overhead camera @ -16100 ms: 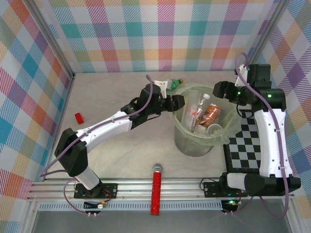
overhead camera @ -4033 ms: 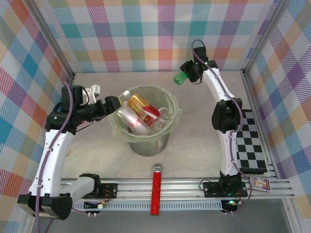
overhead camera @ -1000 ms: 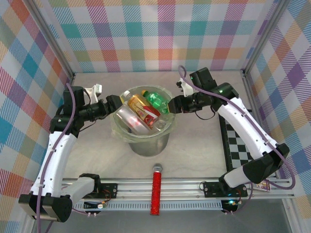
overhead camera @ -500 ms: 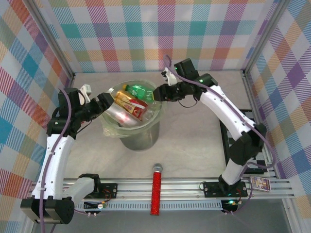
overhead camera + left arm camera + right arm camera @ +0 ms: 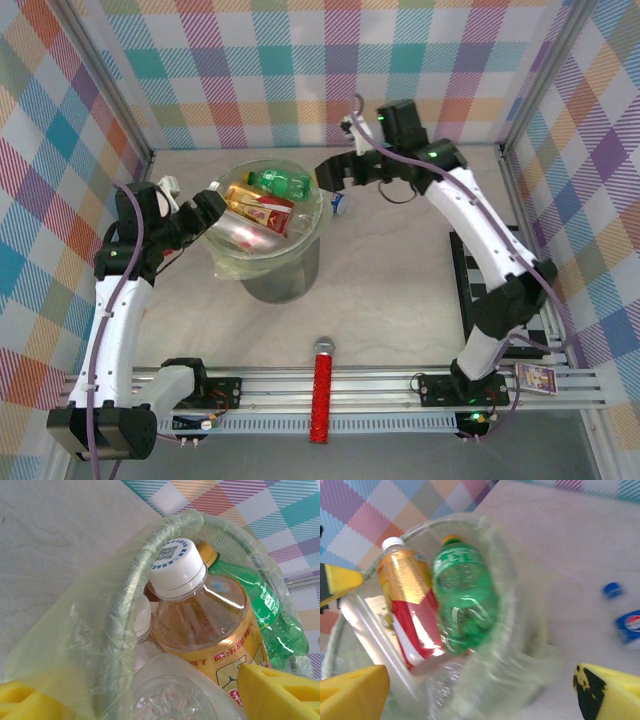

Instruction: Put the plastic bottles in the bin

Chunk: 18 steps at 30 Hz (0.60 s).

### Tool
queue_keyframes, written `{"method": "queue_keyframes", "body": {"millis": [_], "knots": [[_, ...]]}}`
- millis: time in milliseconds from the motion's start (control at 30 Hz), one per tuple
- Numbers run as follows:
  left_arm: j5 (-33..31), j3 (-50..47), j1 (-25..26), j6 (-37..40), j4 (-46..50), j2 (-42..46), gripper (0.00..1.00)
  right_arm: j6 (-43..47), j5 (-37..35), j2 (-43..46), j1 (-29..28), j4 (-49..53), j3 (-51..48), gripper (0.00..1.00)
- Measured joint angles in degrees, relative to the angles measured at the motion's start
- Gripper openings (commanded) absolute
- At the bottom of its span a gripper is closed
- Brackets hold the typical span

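At the bin's point(image 5: 282, 282) left rim, our left end effector point(image 5: 207, 210) straddles the edge with its jaws apart. The green bottle point(image 5: 280, 184) lies inside along the far rim. Our right end effector point(image 5: 335, 172) hangs released over the right rim. What looks like a blue-labelled bottle point(image 5: 340, 206) sits on the worktop just right of the bin, nearest the right arm.

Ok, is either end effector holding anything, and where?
Right end effector: open, empty. Left end effector straddles the bin's rim; grip cannot be told.
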State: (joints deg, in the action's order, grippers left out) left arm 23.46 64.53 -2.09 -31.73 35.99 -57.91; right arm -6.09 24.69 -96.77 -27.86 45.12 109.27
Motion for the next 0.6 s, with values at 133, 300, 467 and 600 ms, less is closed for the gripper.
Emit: {"method": "queue_keyframes", "body": {"millis": [133,300,467,600], "knots": [[1.11,0.00,0.00,0.02,-0.24,-0.66,0.80,5.99,-3.30,5.29,5.20,-3.54,-6.80,0.99],[2.05,0.00,0.00,0.24,-0.37,-1.03,0.81,15.02,-5.46,1.05,9.14,-5.44,-8.94,0.96],[2.16,0.15,0.00,1.16,-0.17,-1.03,0.81,20.46,-5.25,-12.17,10.01,-5.03,-5.99,0.95],[2.19,0.24,0.00,1.62,-0.07,-1.03,0.81,21.35,-3.78,-22.82,9.70,-4.33,-0.92,0.95]]}}
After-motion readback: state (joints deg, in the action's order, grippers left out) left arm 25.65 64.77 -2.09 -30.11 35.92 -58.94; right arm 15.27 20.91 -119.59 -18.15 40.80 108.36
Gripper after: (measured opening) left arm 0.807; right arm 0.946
